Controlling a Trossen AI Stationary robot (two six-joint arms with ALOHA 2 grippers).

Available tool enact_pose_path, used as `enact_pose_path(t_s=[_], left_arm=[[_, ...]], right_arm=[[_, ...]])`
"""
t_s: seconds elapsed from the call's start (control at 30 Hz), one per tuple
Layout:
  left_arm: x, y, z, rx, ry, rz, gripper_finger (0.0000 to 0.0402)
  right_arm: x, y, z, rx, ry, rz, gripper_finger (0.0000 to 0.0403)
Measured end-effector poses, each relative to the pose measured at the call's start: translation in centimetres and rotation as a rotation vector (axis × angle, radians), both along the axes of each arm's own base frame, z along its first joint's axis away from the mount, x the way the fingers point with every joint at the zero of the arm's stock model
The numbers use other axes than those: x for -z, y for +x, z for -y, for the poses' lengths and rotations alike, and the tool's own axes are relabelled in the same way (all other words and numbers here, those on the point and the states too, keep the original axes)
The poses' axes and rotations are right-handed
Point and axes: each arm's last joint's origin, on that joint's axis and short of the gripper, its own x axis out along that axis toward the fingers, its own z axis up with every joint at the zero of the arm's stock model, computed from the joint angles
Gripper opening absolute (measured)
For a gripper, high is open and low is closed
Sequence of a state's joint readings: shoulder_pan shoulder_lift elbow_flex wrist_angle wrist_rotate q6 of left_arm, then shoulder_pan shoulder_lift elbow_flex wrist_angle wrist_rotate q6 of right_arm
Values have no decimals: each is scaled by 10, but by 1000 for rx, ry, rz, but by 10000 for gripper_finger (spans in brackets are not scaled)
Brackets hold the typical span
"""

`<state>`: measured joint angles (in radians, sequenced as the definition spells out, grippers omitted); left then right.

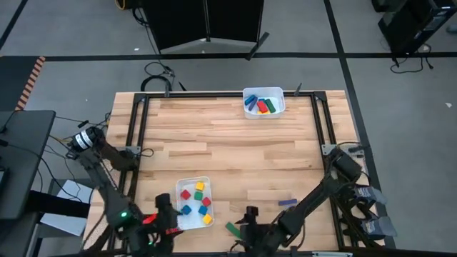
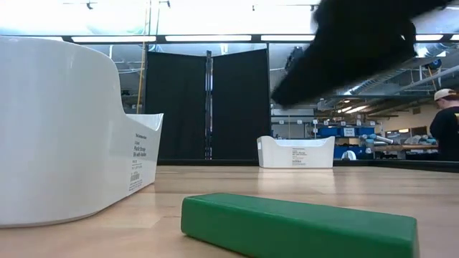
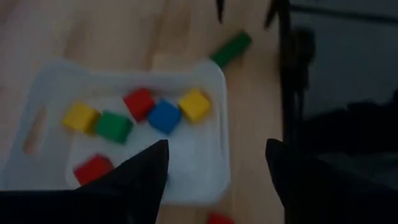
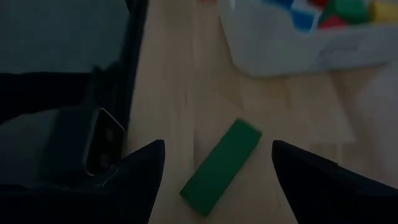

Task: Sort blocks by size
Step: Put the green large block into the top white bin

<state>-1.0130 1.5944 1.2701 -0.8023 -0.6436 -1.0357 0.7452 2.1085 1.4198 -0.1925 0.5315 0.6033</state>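
While the little cubes (image 1: 195,199), in red, blue, green and yellow, sit inside a white tray (image 1: 180,185) near the table's front edge, a green bar (image 1: 233,228) lies flat on the bare wood just beside that tray, on the side toward the right arm. It fills the foreground of the low view, where the near tray rises at its left. A purple bar (image 1: 287,203) rests alone farther toward the right arm, well apart from the green one. Across the table, a second white tray (image 1: 280,93) at the far edge holds longer blocks (image 1: 262,106) in blue, red, green and yellow. One red bar (image 3: 219,218) lies on the wood just outside the near tray. The right gripper (image 1: 249,218) hangs above the green bar with its fingers (image 4: 144,171) spread apart on either side and touching nothing. The left gripper (image 1: 166,210) hovers over the near tray's front edge, its fingers (image 3: 146,171) likewise parted and empty. Both arms reach in from the wooden table's (image 1: 228,143) front corners. In the room beyond, a person in a cap (image 2: 447,122) shows at the low view's right edge.
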Motion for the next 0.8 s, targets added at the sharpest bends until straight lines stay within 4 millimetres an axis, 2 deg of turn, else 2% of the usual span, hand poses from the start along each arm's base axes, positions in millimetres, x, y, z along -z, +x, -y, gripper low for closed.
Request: enact_pose_path(t_s=[0.33, 0.5, 0.63, 0.8], left_arm=[[5, -44, 18, 51, -88, -154, 252], [5, -55, 23, 32, -135, -164, 250], [5, -60, 25, 18, -162, -165, 250], [5, -60, 26, 10, -179, -166, 250]], right_arm=[[41, 5, -4, 119, 10, -104, 303], [49, 6, -4, 152, 10, -110, 281], [50, 5, -1, 173, -16, -119, 233], [51, 7, 3, 171, -23, -133, 129]])
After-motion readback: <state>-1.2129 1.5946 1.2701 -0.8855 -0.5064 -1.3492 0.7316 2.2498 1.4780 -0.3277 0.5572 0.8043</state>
